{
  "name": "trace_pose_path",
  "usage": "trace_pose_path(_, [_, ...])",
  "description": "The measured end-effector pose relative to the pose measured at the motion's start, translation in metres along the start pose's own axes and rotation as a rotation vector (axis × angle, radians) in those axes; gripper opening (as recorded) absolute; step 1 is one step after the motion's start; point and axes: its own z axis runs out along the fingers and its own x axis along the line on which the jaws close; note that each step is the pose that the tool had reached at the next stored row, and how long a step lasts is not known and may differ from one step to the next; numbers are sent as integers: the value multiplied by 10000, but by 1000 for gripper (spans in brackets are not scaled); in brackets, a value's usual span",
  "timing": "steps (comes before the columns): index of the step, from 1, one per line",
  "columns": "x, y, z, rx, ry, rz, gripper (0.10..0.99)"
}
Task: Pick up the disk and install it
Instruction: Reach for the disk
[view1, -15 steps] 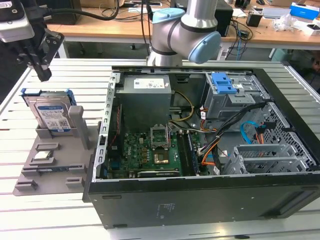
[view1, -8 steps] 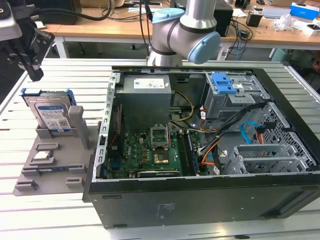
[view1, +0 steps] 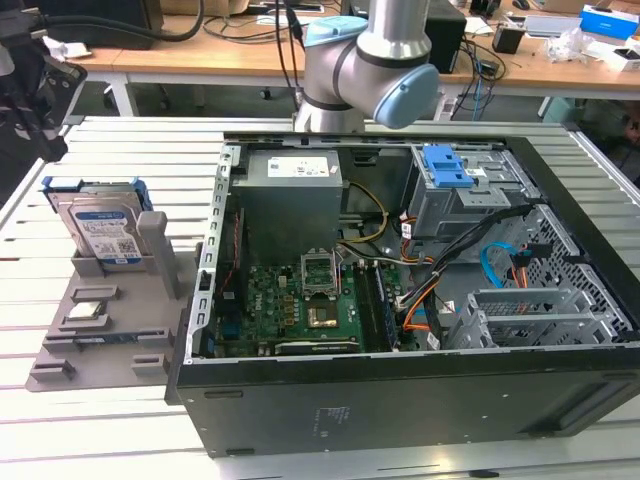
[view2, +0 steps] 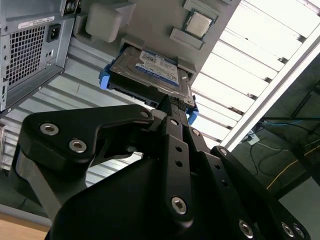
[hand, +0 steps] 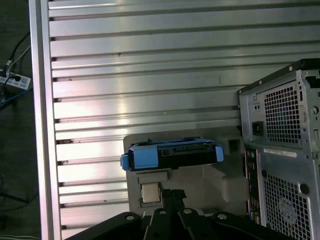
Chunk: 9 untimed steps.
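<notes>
On the exterior view's left, the disk (view1: 100, 225) stands on its short end in a slot at the far end of a grey holder (view1: 110, 320), leaning back a little, label towards the near side. Blue rails run along its edges. The holder lies flat on the slatted table (view1: 100, 440), just beside the left wall of the open case (view1: 400, 390). A chip (view1: 88, 308) sits in a shallow seat on the holder, near the disk and on its near side.

The case lies on its side with the lid off. Inside it, a board (view1: 300, 300) is at the near left, a grey supply box (view1: 290, 195) at the far left, and metal bays with a blue latch (view1: 450, 165) at the far right. The arm (view1: 370, 60) rises behind the case's far wall.

In both wrist views the gripper (view2: 172, 104) (hand: 172, 192) points towards the holder, and its black links take up the foreground. Its tips lie close together, closed or very nearly so, with nothing between them. It is apart from the disk and does not touch it.

In the second wrist view the disk (view2: 150, 70) shows its label and a blue rail end at each side, seated in the holder (view2: 150, 25), with the chip (view2: 199, 22) beyond it and the vented rear of the case (view2: 30, 45) to one side. In the first wrist view the disk (hand: 172, 152) is seen edge-on, a blue rail across its width. The chip (hand: 149, 192) lies between it and the gripper, and the holder (hand: 200, 185) lies under both. The case (hand: 285, 150) stands beside them on the table (hand: 150, 50).
</notes>
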Motion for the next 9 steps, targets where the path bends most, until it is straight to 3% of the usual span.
trace_pose_path(7, [194, -15, -5, 0, 0, 0, 106])
trace_pose_path(9, [212, -16, -5, 0, 0, -1, 106])
